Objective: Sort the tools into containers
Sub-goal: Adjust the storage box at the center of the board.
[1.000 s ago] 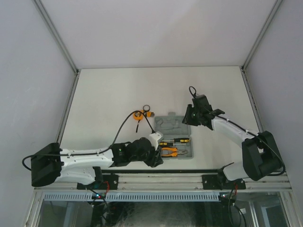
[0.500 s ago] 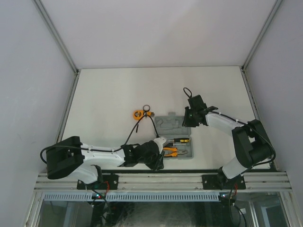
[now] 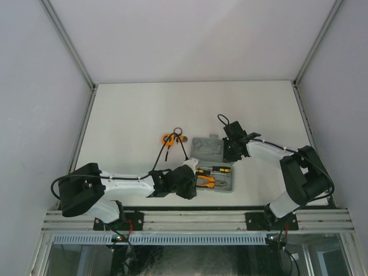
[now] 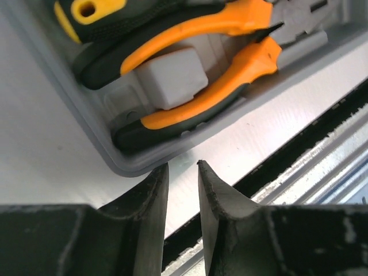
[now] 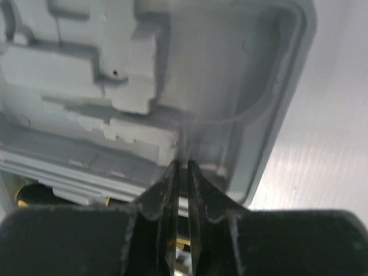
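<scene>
Two grippers stood at the open case (image 3: 227,184), which lay near the front edge of the table (image 3: 132,109).

Left gripper (image 4: 183,168): it hung at the near left corner of the case. Its jaws were slightly apart with nothing between them, and its fingertips (image 4: 155,184) were over bare table just outside the rim.

Near half: the pliers (image 4: 201,63) lay in their recess, handles on either side of a moulded block (image 4: 169,77). A screwdriver (image 4: 98,11) lay in the recess just beyond them.

Right gripper (image 5: 181,167): it met the far half of the case at its right side, fingertips against the moulded inner wall. Its jaws were almost together; whether they pinched the plastic could not be told.

Outside the case: the tape measure (image 3: 168,138), hex key set (image 3: 183,138) and ring (image 3: 178,131) lay close together on the table. They were left of the far half and apart from it.
</scene>
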Controlling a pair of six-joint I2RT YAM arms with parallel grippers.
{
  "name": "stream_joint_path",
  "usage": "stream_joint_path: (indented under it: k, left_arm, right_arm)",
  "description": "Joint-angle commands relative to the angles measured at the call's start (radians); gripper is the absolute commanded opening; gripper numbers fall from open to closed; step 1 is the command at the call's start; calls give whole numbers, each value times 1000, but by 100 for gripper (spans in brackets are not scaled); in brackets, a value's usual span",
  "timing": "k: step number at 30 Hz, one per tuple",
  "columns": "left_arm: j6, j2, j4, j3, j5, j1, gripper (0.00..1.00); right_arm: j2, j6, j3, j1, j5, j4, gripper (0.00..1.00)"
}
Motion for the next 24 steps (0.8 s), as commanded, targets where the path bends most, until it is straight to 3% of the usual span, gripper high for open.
stream_joint_path:
  k: [1,24]
  left_arm:
    - [7,-1,-61,29,-63,63,32]
    - [181,95,-150,232,-36,298,33]
  right_arm:
    - [-46,-6,-24,30,8,-28,8]
    - [-192,137,-187,193,-7,-72,9]
